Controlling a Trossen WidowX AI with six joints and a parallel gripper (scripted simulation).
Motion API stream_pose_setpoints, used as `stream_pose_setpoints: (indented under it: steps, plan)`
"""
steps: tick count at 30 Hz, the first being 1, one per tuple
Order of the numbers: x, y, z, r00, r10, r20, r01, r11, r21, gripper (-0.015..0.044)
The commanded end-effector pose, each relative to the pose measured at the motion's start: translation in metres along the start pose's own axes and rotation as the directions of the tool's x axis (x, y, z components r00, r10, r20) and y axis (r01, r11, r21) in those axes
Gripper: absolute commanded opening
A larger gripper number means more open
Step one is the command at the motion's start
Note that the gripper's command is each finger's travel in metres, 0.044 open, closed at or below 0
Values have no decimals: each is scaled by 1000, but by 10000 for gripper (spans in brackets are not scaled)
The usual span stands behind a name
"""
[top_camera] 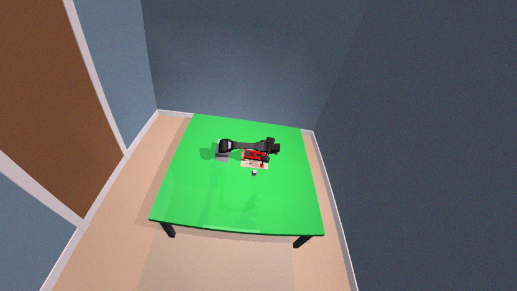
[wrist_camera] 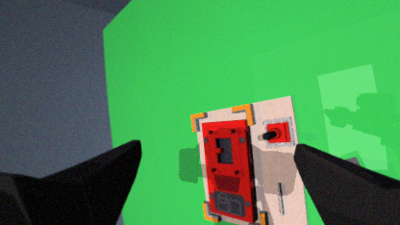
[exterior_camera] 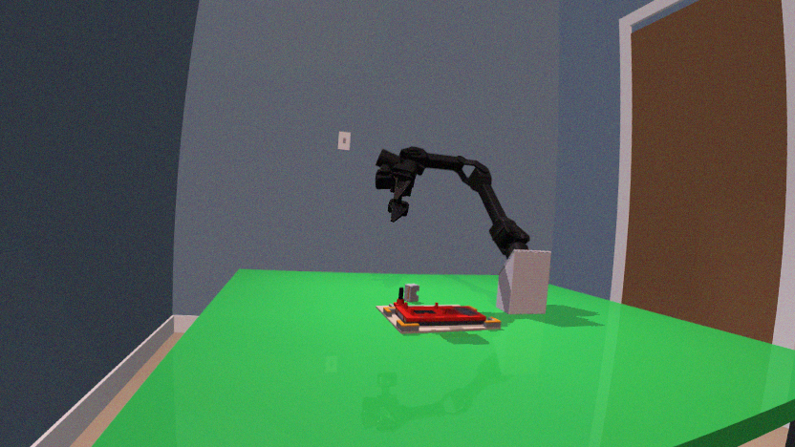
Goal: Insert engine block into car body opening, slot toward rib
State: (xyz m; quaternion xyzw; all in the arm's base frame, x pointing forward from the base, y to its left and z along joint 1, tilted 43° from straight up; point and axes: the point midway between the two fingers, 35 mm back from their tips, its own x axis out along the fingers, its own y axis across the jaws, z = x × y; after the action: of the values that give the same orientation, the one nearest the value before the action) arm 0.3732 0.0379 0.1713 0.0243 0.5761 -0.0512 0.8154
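Observation:
The red car body (top_camera: pixel 249 157) (exterior_camera: pixel 459 317) (wrist_camera: pixel 234 169) lies flat on the pale board. Its rectangular opening (wrist_camera: pixel 225 156) is dark and empty, with a small red rib at its left edge in the wrist view. The grey engine block (top_camera: pixel 254 173) (exterior_camera: pixel 411 292) stands on the green table beside the board, its slot facing right in the exterior view. In the wrist view a bit of it (wrist_camera: pixel 353 161) shows past the right finger, which hides the rest. My gripper (exterior_camera: pixel 396 208) (wrist_camera: pixel 218 150) is open and empty, high above the car body and pointing down at a tilt.
The pale board (top_camera: pixel 244 165) (wrist_camera: pixel 269 109) has orange corner brackets (wrist_camera: pixel 248 110) around the car body. A red part with a black stick (top_camera: pixel 261 165) (exterior_camera: pixel 399 297) (wrist_camera: pixel 285 133) stands upright in a grey frame. A thin metal rod (wrist_camera: pixel 282 199) lies on the board. The arm's pale pedestal (exterior_camera: pixel 530 283) stands near the board.

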Motion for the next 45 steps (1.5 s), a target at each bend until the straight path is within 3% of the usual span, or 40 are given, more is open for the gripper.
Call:
stream_pose_setpoints:
  steps: [1, 12, 24, 34, 45]
  plan:
    - [14, -12, -9, 997, -76, -31, 79, 991, 105, 440]
    - [42, -47, -33, 953, -286, -104, 303, 875, 377, 440]
    - [61, -87, -63, 845, -509, -164, 492, 619, 612, 440]
    - [66, -117, -85, 727, -660, -187, 543, 388, 745, 440]
    - [91, -142, -92, 724, -664, -186, 544, 383, 747, 440]
